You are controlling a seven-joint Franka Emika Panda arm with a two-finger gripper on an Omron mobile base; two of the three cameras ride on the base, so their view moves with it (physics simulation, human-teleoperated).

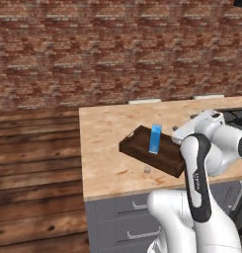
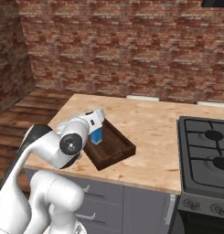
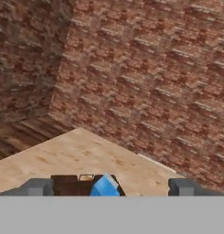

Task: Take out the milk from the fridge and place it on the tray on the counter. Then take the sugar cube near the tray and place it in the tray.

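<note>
Milk [image 1: 155, 139] stands upright in the dark-brown wooden tray [image 1: 137, 148] on the counter [image 1: 105, 143], so that half of the job looks done. What remains is the sugar cube [image 1: 147, 169], a tiny pale block lying on the bare counter just beside the tray's near edge, apart from it.

In the hand view the gripper [image 3: 111, 187] has its two dark fingertips standing wide apart with nothing between them; the carton's gabled blue top [image 3: 105, 186] sits low between them but untouched.

My judgement on the cube: it is very light and rigid, yet brittle at its corners and likely to crumble under a hard squeeze. Being so small, it can skid or flip away if one finger reaches it first. The best hold is probably from straight above, fingers lowered either side onto two opposite flat faces, centred, and closed gently. The tray's raised wall is close by, so the finger on that side has little room; turning the pinch to run parallel with the tray edge would avoid a knock.
</note>
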